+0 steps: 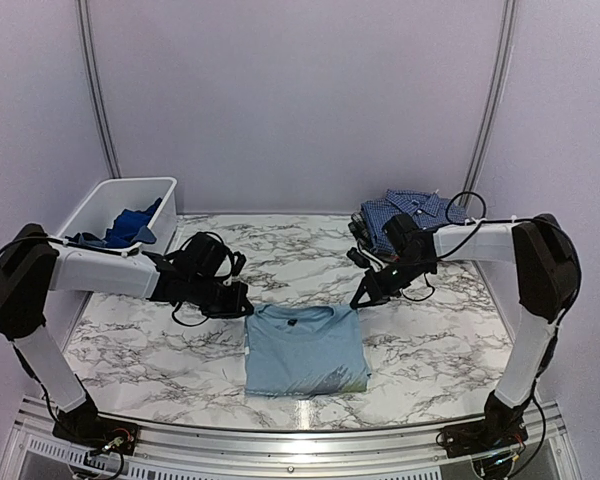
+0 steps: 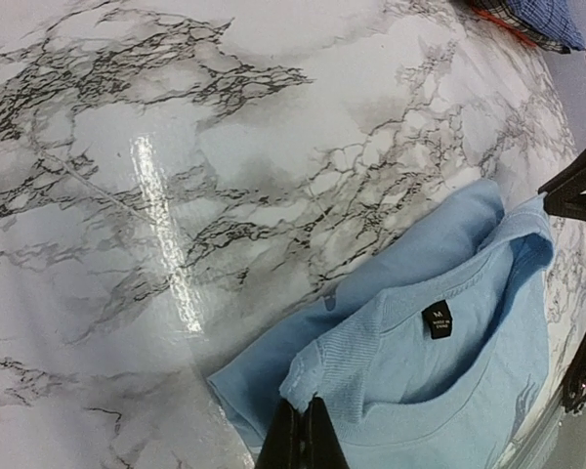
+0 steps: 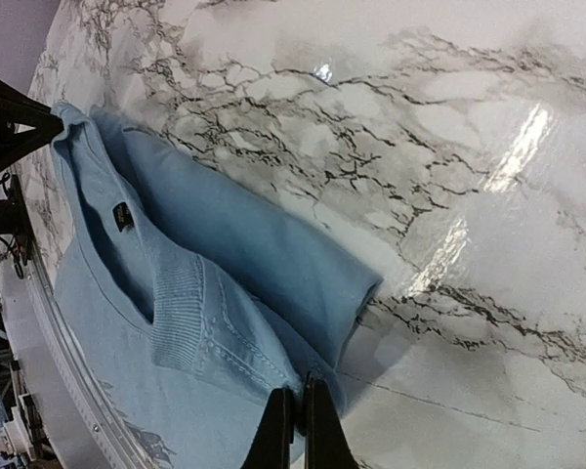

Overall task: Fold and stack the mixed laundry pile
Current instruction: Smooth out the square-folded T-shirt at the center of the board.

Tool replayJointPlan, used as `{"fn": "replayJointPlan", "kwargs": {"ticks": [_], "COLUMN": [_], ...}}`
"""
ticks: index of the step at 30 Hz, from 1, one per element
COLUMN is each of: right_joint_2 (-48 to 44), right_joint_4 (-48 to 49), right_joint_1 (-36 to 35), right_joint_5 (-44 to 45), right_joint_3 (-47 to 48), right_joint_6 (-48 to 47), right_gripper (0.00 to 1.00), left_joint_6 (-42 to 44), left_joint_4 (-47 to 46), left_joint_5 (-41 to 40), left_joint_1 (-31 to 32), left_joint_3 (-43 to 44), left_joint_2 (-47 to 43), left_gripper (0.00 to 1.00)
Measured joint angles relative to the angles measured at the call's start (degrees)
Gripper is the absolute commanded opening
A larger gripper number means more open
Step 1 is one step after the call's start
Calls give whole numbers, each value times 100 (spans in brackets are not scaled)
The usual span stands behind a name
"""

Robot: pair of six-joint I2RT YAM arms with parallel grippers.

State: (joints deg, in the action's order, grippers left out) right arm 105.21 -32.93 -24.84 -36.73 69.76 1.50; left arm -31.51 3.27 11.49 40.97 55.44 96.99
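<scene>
**1. Layout.** The marble-pattern table [image 1: 450,340] carries the light blue T-shirt [image 1: 305,350] at its near centre. A white bin [image 1: 100,205] stands at the far left and holds a royal blue garment [image 1: 130,225]. A stack of folded checked shirts [image 1: 410,212] lies at the far right.

**2. Orientation of the T-shirt.** It lies flat, and both sides are folded in to form a rectangle. The collar points to the far side and the hem to the near edge, and the long axis runs left to right.

**3. Fingers.** The left fingers [image 2: 293,445] are fully closed and pinch the cloth at the far-left shoulder corner. The right fingers [image 3: 320,440] are fully closed and pinch the far-right shoulder corner.

**4. Step in hand.** Judged from the layout, this is the grasp for straightening the folded T-shirt.

**5. Next move.** Open both grippers and release the corners. The finished shirt then belongs on the stack.
</scene>
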Motion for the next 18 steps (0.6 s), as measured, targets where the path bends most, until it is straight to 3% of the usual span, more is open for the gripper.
{"fn": "replayJointPlan", "kwargs": {"ticks": [14,15,16,18], "right_joint_2": [221,234,264,380], "right_joint_4": [96,116,138,160], "right_joint_1": [0,0,0,0], "right_joint_5": [173,186,199,247], "right_joint_3": [210,240,286,391], "right_joint_6": [208,223,245,310], "right_gripper": [0,3,19,36], "left_joint_6": [-66,-66,-66,-42], "left_joint_4": [31,28,31,46], "left_joint_5": [-382,-417,-452,-514], "left_joint_1": [-13,-17,-26,-35], "left_joint_3": [-59,-57,-39,24], "left_joint_2": [-122,-101,-48,111], "left_gripper": [0,8,20,39]}}
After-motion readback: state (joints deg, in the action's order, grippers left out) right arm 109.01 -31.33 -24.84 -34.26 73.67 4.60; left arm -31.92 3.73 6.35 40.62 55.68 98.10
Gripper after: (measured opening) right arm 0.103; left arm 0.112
